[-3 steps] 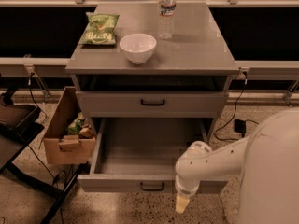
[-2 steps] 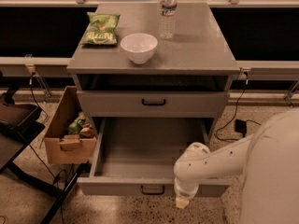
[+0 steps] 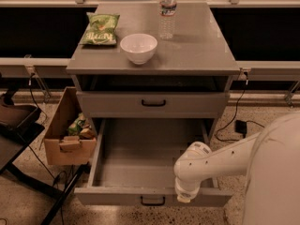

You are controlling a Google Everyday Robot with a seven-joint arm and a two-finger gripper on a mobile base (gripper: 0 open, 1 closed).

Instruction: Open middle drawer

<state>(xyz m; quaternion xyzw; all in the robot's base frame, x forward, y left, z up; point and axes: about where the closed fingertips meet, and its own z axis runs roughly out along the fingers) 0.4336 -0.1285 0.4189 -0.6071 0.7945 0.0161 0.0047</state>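
Middle drawer [image 3: 140,165] sits pulled well out at the lower centre of the frame, its plain grey inside showing and its black handle [image 3: 153,200] facing me. The gripper [image 3: 183,197] hangs at the drawer's front edge, just right of that handle, on a white arm [image 3: 220,159] reaching in from the lower right; whether the claw is released or clenched I cannot tell. Above, the upper drawer [image 3: 153,104] is closed. On the cabinet top [image 3: 201,50] stand a white bowl [image 3: 138,47], a water bottle [image 3: 168,11] and a green bag [image 3: 100,29].
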